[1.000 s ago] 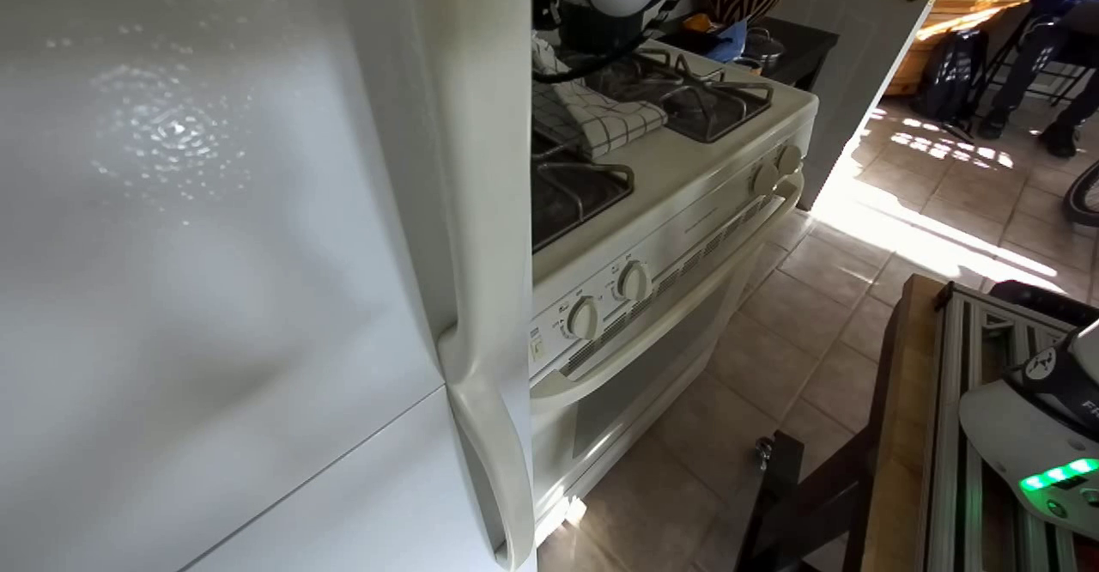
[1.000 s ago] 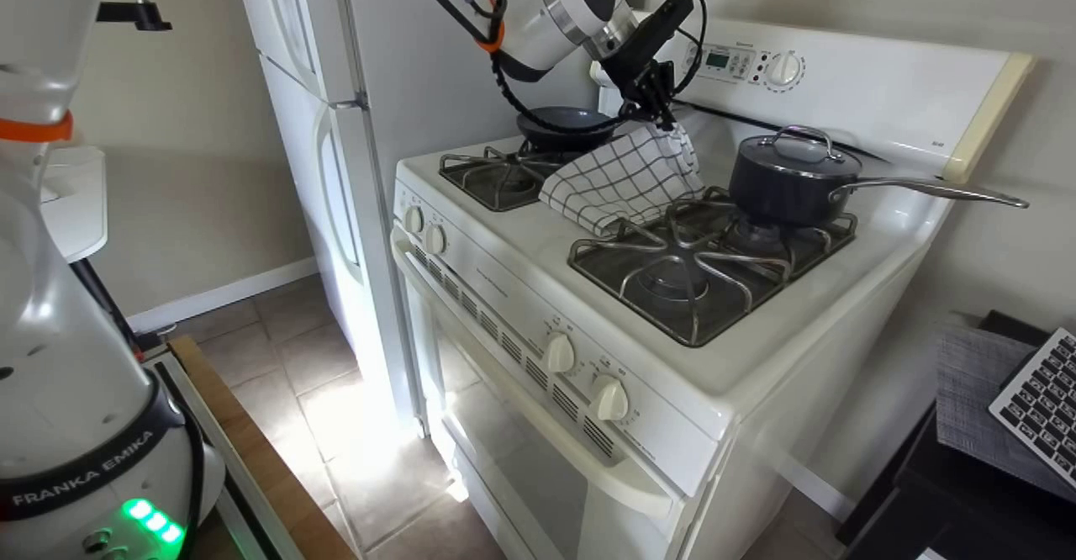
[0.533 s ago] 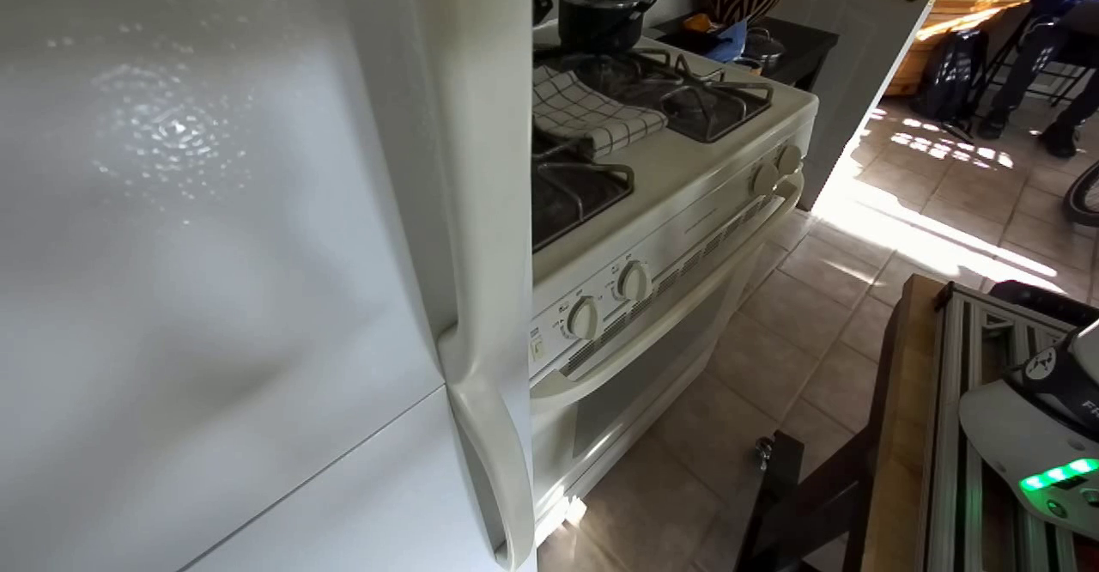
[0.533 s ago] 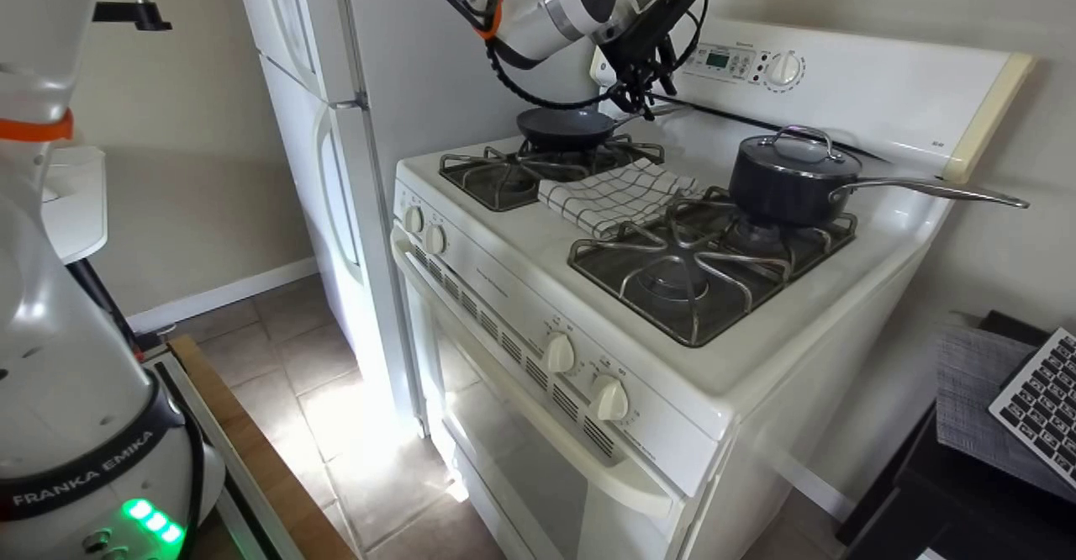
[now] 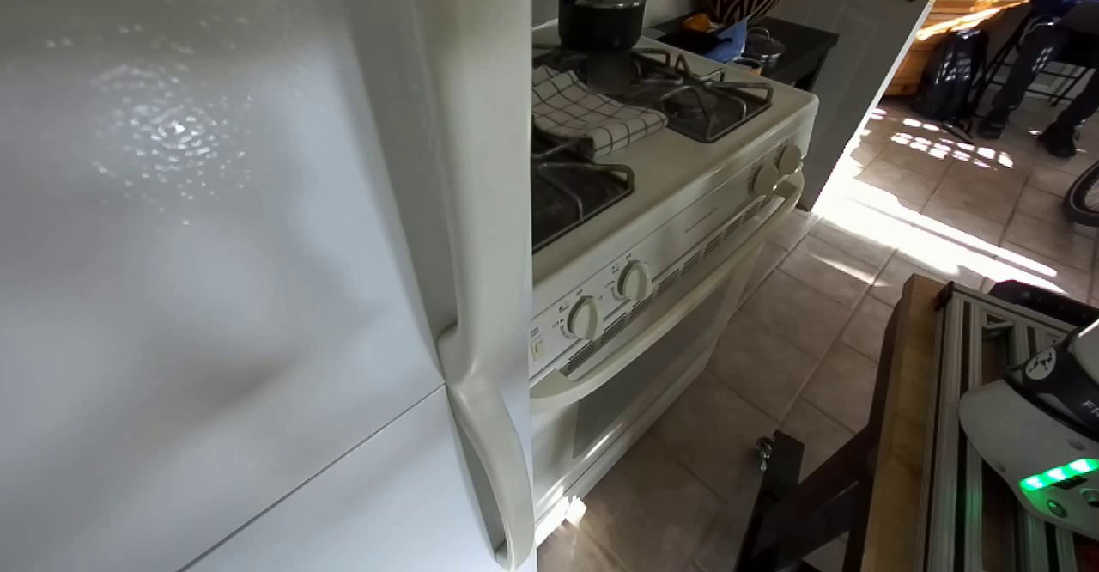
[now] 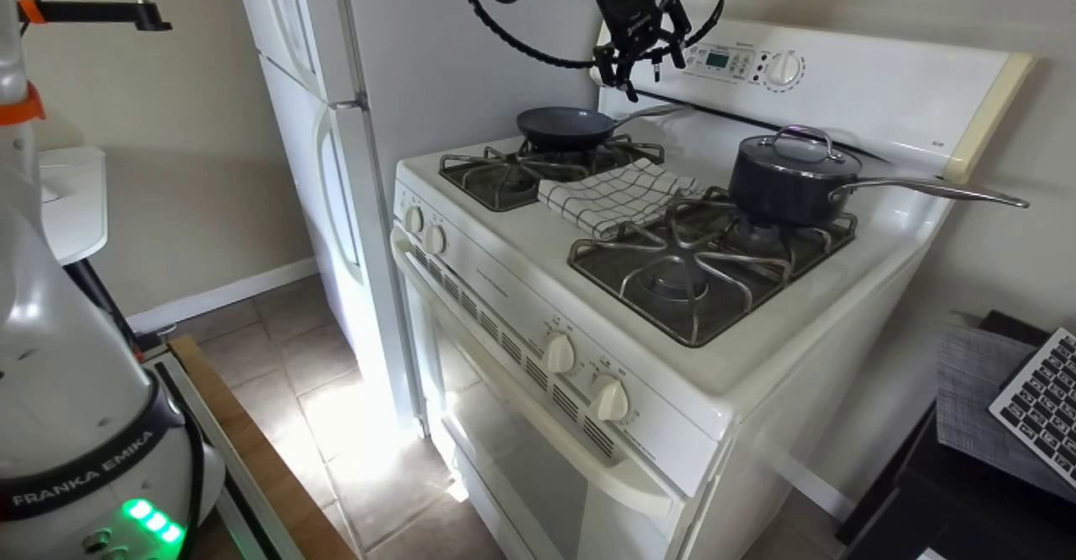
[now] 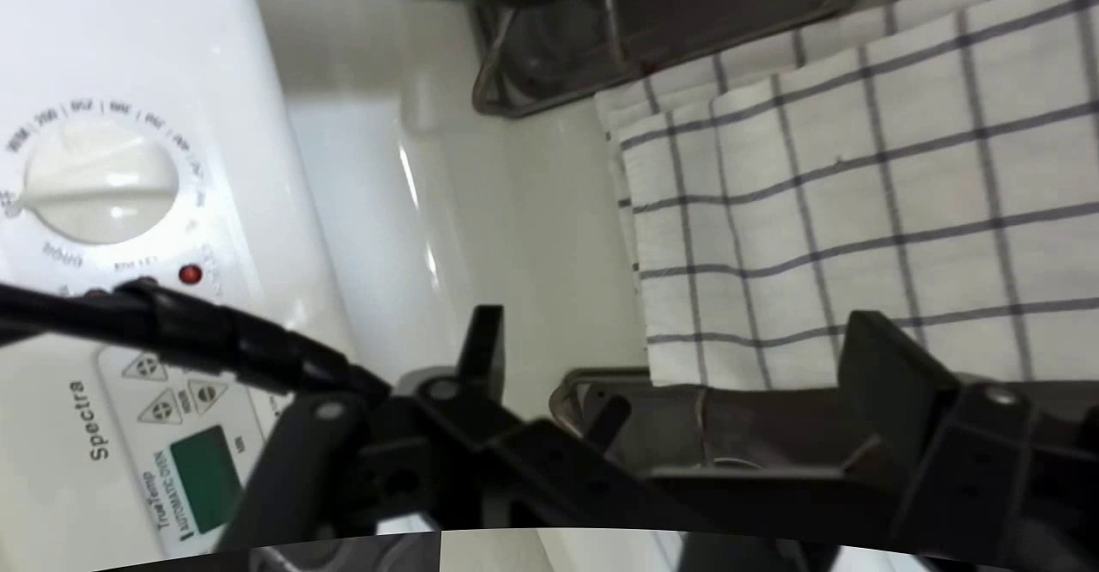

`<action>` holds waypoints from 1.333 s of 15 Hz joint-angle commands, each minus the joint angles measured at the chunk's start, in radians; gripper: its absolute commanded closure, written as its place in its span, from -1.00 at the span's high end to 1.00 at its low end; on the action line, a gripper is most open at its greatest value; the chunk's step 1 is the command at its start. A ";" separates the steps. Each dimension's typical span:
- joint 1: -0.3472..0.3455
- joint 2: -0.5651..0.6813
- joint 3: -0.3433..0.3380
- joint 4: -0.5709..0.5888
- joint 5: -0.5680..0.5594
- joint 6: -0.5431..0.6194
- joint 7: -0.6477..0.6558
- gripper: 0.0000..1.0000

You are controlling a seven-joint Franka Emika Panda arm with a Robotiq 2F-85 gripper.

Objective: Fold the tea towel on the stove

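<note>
Wrist view shows the claw [image 7: 676, 323] spread wide above the stove [image 7: 549, 237], apart from the layered tea towel [image 7: 859, 203].

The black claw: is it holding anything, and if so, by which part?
Nothing is held: the gripper is open above the stove, and the towel lies lower down, on the burner level, clear of it.

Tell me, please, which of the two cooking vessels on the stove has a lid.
The deep pot, farther from the fridge: a lid covers it, while the shallow pan is uncovered.
</note>
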 commanded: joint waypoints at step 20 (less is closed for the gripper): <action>-0.003 -0.357 -0.057 -0.430 0.311 -0.301 -0.416 1.00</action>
